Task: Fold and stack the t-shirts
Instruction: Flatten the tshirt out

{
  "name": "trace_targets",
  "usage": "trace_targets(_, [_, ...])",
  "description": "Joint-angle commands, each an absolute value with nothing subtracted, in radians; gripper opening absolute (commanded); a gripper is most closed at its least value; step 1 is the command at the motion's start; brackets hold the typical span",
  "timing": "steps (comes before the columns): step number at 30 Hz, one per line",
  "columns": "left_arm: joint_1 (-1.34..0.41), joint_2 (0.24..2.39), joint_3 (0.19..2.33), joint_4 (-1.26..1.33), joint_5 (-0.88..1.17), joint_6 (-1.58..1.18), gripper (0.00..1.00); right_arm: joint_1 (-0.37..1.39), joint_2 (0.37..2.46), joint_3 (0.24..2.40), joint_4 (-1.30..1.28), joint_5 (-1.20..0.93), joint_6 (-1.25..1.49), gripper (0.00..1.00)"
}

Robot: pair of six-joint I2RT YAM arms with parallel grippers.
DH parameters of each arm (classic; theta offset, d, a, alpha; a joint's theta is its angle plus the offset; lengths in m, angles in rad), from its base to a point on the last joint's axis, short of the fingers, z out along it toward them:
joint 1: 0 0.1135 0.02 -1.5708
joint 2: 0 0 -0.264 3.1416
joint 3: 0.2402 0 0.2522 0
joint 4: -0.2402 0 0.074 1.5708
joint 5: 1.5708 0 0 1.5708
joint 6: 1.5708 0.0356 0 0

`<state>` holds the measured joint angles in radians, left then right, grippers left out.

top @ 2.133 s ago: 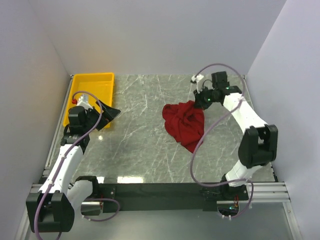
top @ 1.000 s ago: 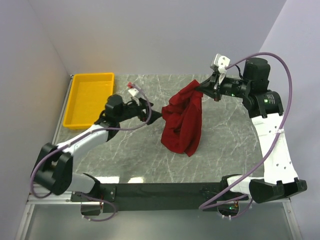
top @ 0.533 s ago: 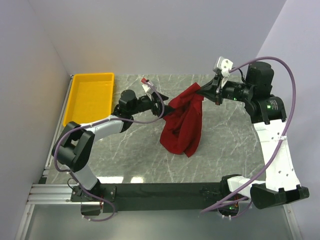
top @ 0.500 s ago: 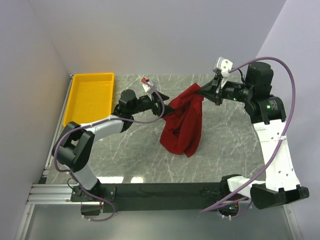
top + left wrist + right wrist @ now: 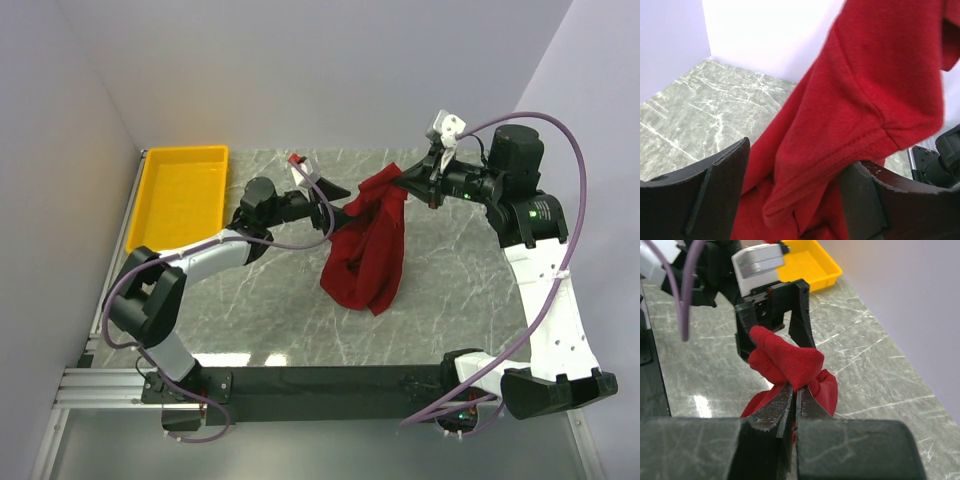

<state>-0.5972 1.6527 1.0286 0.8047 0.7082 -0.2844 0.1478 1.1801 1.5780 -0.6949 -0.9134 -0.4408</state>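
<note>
The dark red t-shirt (image 5: 368,250) hangs bunched from my right gripper (image 5: 408,180), which is shut on its top edge and holds it above the marble table; its lower part rests on the table. In the right wrist view the cloth (image 5: 787,360) is pinched between the shut jaws (image 5: 794,390). My left gripper (image 5: 335,200) is open and reaches in from the left, its jaws around a hemmed fold of the shirt (image 5: 840,145) without closing on it. The left gripper (image 5: 775,310) also shows in the right wrist view behind the cloth.
A yellow plastic tray (image 5: 180,195) stands at the back left of the table, also in the right wrist view (image 5: 810,262). White walls close in the back and both sides. A black rail runs along the near edge (image 5: 320,380).
The left arm swung from beside the yellow tray across to the shirt. The right gripper lifted the shirt from the table. In the last half second the left gripper rose a little toward the hanging cloth.
</note>
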Motion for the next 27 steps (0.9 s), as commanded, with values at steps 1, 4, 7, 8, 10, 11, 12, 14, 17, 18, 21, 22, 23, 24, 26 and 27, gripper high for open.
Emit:
trace_targets(1, [-0.609,1.566,1.049,0.805,0.651,-0.219,0.75,0.144,1.158,1.582,-0.606,-0.879,-0.373,0.00])
trace_targets(4, [-0.615,1.511,1.014,0.808,0.604,-0.196,0.79,0.144,1.167,1.588,-0.600,-0.847,-0.342,0.00])
trace_targets(7, [-0.617,1.467,0.988,0.779,0.583,-0.170,0.80,0.143,1.167,1.582,-0.568,-0.841,-0.302,0.00])
trace_targets(8, [-0.620,1.450,0.980,0.776,0.580,-0.158,0.80,0.143,1.166,1.580,-0.561,-0.842,-0.289,0.00])
trace_targets(10, [-0.620,1.440,0.962,0.761,0.581,-0.149,0.81,0.143,1.167,1.582,-0.549,-0.851,-0.261,0.00])
trace_targets(11, [-0.621,1.434,0.960,0.756,0.584,-0.143,0.81,0.143,1.172,1.582,-0.545,-0.853,-0.253,0.00])
trace_targets(12, [-0.621,1.433,0.956,0.753,0.587,-0.143,0.81,0.143,1.172,1.580,-0.540,-0.859,-0.246,0.00])
trace_targets(14, [-0.626,1.434,0.959,0.739,0.591,-0.135,0.81,0.144,1.175,1.578,-0.538,-0.864,-0.235,0.00])
trace_targets(17, [-0.640,1.442,0.974,0.710,0.584,-0.112,0.80,0.144,1.173,1.571,-0.538,-0.867,-0.227,0.00])
trace_targets(18, [-0.644,1.448,0.988,0.698,0.578,-0.103,0.80,0.143,1.172,1.571,-0.537,-0.868,-0.224,0.00])
trace_targets(21, [-0.661,1.459,1.017,0.658,0.539,-0.065,0.80,0.144,1.167,1.562,-0.534,-0.876,-0.219,0.00])
trace_targets(22, [-0.663,1.462,1.020,0.658,0.529,-0.060,0.79,0.144,1.167,1.559,-0.532,-0.877,-0.215,0.00])
trace_targets(23, [-0.669,1.462,1.023,0.663,0.513,-0.055,0.78,0.143,1.167,1.552,-0.532,-0.876,-0.213,0.00])
trace_targets(24, [-0.669,1.460,1.029,0.666,0.503,-0.055,0.77,0.141,1.167,1.549,-0.535,-0.873,-0.213,0.00])
trace_targets(26, [-0.673,1.457,1.037,0.667,0.497,-0.060,0.62,0.144,1.172,1.540,-0.534,-0.864,-0.213,0.00])
trace_targets(27, [-0.673,1.457,1.048,0.661,0.494,-0.061,0.52,0.144,1.173,1.537,-0.537,-0.861,-0.213,0.00])
